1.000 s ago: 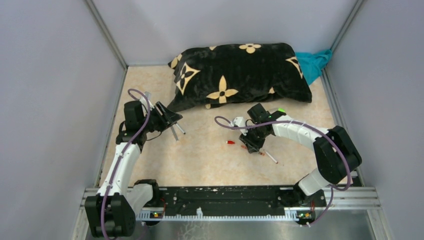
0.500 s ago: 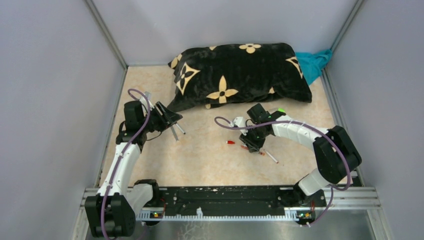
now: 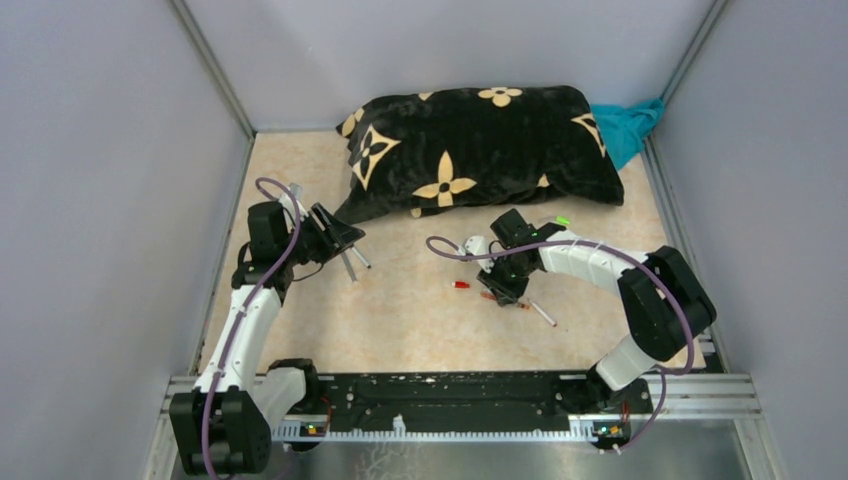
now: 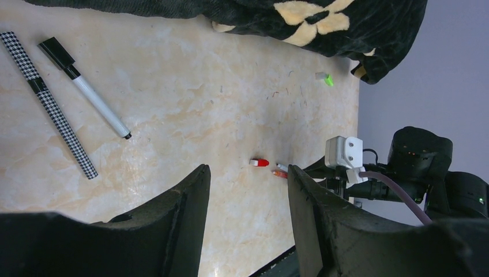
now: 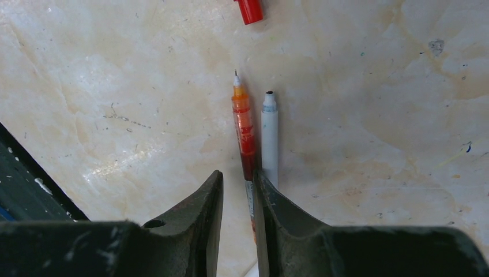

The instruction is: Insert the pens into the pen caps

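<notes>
My right pincer (image 5: 237,176) is low over the table (image 3: 400,330), right of centre. The fingers are nearly together with only a narrow slot between them. The red pen (image 5: 244,130) runs into that slot, lying against one finger with a sliver of gap on its other side. I can't tell if I'm actually clamping it. The white pen (image 5: 269,144) lies just beside the red pen and parallel to it. Both tips point away from my wrist, and the white pen's back end is hidden under my finger. In the top view another pale pen lies beside the pincer, toward the near right.

The red cap (image 5: 249,10) lies on its side past the pen tips, near both pens but touching neither.

My left pincer (image 4: 247,168) is raised at the left side, fingers partly open, nothing between them. Two more pens lie side by side on the table by it, close but apart: a check-pattern pen (image 4: 49,104) and a black-ended white pen (image 4: 86,92).

The green cap (image 3: 563,220) lies farther back, alone, just in front of the pillow (image 3: 480,150). The pillow is black with tan flowers and lies across the far end. A teal cloth (image 3: 625,125) is bunched behind its right corner.
</notes>
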`<state>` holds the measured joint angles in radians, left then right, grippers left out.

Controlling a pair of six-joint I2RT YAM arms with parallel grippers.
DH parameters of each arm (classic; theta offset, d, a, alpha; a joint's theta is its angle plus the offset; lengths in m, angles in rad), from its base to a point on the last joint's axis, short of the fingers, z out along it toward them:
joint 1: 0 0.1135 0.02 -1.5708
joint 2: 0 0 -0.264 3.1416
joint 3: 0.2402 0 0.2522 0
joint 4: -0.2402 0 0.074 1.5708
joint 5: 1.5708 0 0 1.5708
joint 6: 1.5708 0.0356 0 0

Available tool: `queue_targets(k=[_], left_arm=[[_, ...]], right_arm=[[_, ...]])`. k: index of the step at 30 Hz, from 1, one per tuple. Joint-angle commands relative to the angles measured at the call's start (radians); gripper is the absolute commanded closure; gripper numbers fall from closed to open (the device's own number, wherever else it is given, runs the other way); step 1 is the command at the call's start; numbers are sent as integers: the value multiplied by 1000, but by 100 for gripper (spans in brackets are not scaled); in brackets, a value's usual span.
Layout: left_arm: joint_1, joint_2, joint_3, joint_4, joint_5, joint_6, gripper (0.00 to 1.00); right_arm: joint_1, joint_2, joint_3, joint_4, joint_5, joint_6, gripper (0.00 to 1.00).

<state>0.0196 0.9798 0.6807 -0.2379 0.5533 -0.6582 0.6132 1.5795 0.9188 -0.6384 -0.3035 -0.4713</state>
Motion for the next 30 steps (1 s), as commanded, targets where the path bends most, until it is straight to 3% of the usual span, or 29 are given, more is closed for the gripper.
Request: queue_targets(k=[1,24,30], left_arm=[[6,-12,-3,10,15,4,42],[6,-14,2,10,11,4,42],[6,-16,3,10,12,4,42]], right_arm=[[10,11,16,12,7,-6,75],[120,-28,-78,41,131,-42,76],[136,-30,-95,36,141,-45,85]])
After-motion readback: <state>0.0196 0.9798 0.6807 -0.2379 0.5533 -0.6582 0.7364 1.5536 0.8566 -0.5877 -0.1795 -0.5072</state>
